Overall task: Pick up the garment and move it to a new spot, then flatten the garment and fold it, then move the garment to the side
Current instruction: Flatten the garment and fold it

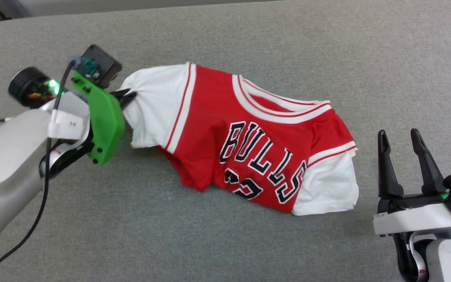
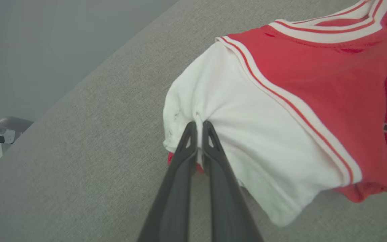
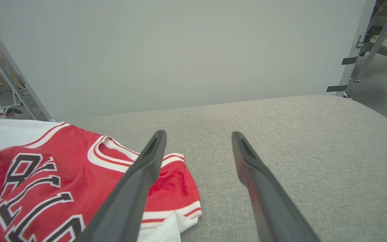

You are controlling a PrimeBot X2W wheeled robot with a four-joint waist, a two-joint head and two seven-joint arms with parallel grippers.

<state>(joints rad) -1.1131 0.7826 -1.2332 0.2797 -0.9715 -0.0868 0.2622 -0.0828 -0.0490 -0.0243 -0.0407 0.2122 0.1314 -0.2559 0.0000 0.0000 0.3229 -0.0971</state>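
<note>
Closest to the robot's head is its pale left forearm [image 1: 2,156], coming in from the near left with a black cable [image 1: 45,184] trailing along it and a bright green bracket [image 1: 104,117] at the wrist. Beyond the bracket, the left gripper [image 1: 129,94] has its jaws clenched on the garment [image 1: 249,145], grasping the white sleeve at the left end. In the left wrist view the two dark fingers [image 2: 213,161] lie almost together, with a thin fold of white cloth pinched between their tips, and the sleeve puckers around that point.

The garment lies crumpled across the middle of the grey fabric-covered surface [image 1: 249,39], front side up. Its striped collar is turned toward the far side. The black, white-edged "BULLS" lettering slants down toward the near right. The number below the lettering is partly lost where the red hem folds under. Its other white sleeve rests flat at the right end.

At the near right, the right gripper [image 1: 399,133] has its jaws released, standing wide apart with nothing between them. Its fingers point toward the far side. It sits just beside the right sleeve and clear of the cloth. From the right wrist view, the collar and right shoulder of the garment [image 3: 45,161] lie to the left of the spread fingers. Bare grey surface runs ahead to a pale wall [image 3: 193,50].
</note>
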